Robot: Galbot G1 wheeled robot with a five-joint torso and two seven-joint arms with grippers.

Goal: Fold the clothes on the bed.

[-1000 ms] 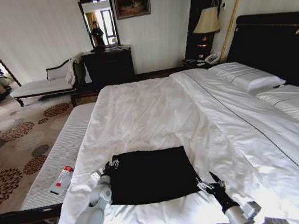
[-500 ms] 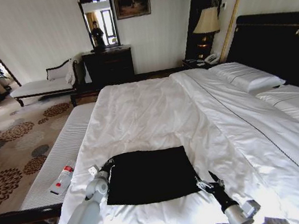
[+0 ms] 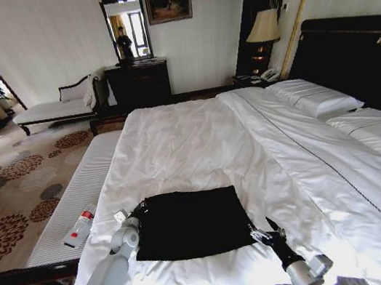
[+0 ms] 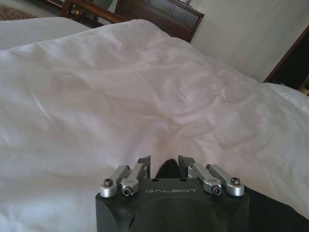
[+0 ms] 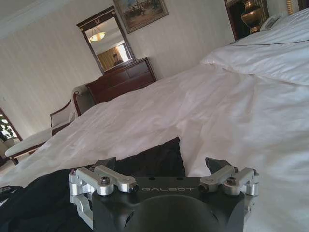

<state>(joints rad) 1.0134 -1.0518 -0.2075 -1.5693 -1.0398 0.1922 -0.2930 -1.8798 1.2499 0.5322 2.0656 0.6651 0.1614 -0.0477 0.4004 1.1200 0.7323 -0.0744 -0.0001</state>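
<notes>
In the head view, the black T-shirt [image 3: 190,224] lies folded into a flat rectangle on the near part of the bed [image 3: 198,141], on the white duvet. The left tool [image 3: 138,212] sits at the shirt's far left corner, touching or just above the cloth; from here I cannot tell how far its fingers are spread. The right tool [image 3: 265,231] is just off the shirt's near right corner, over bare duvet, its fingers apart with nothing between them. Left of the left tool, a padded bench [image 3: 76,207] runs along the bed, and a small bottle [image 3: 80,227] lies on it.

In the left wrist view, the left tool [image 4: 165,163] has its fingers [image 4: 143,162] drawn close together, a narrow gap left between them, with a dark tongue of the T-shirt [image 4: 166,170] right at that gap. Whether the cloth is pinched is not clear. Beyond the tool the duvet spreads out, wrinkled.

In the right wrist view, the right tool [image 5: 163,164] stands wide open and holds nothing. The T-shirt [image 5: 145,162] lies just ahead of it and toward its left finger [image 5: 106,163]; the duvet lies ahead of the other finger.
</notes>
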